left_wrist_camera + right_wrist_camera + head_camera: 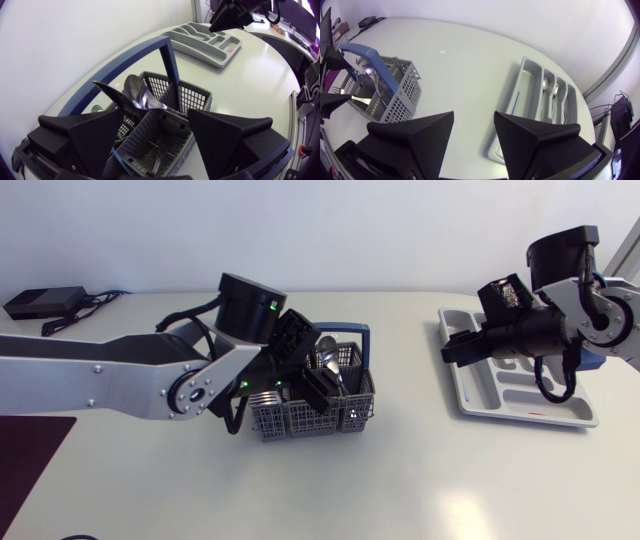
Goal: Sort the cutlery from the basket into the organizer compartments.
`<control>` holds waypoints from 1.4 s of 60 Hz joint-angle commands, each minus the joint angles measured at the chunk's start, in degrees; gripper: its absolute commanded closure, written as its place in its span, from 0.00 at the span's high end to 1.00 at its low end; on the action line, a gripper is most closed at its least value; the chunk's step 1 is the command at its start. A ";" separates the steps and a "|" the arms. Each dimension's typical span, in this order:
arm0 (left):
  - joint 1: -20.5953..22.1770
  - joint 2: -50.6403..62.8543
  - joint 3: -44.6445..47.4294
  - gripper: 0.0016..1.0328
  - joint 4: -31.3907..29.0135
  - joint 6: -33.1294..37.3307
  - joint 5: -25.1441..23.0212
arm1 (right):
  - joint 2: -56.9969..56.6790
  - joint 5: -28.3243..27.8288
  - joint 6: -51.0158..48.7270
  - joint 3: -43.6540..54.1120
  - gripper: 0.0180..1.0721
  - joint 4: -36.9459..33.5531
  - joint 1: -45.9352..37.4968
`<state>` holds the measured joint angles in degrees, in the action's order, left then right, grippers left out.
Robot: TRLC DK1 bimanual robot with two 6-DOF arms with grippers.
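The grey cutlery basket (pixel 300 415) with a blue handle (pixel 350 330) stands mid-table. Spoons (pixel 142 97) stick up from its far side, and a fork lies deep in the compartment (pixel 157 142) under my left gripper (pixel 156 117). That gripper (pixel 322 385) hangs open just over the basket, its fingers holding nothing. The grey organizer (pixel 585 415) lies at the right with several pieces of cutlery (pixel 552 95) in its slots. My right gripper (pixel 455 350) hovers open and empty above the organizer's left end (pixel 520 75).
A black box (pixel 40 302) with cables sits at the far left back. A dark mat (pixel 25 460) covers the front left corner. Bare tabletop (pixel 410 380) separates basket and organizer.
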<state>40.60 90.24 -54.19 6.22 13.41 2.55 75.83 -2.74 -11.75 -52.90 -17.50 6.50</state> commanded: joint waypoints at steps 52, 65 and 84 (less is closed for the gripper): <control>0.97 4.60 7.52 0.76 15.14 -4.18 11.43 | -2.00 1.34 2.34 8.17 0.57 7.04 2.90; -0.35 5.12 7.35 0.60 19.97 -1.72 11.60 | -2.27 1.16 1.99 9.14 0.57 8.27 2.81; -2.37 3.72 6.82 0.32 20.24 2.15 2.90 | -1.30 1.07 1.29 10.54 0.57 10.73 2.81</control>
<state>38.61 93.93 -47.83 25.61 14.00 6.52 74.24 -1.69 -10.31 -44.10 -7.64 8.95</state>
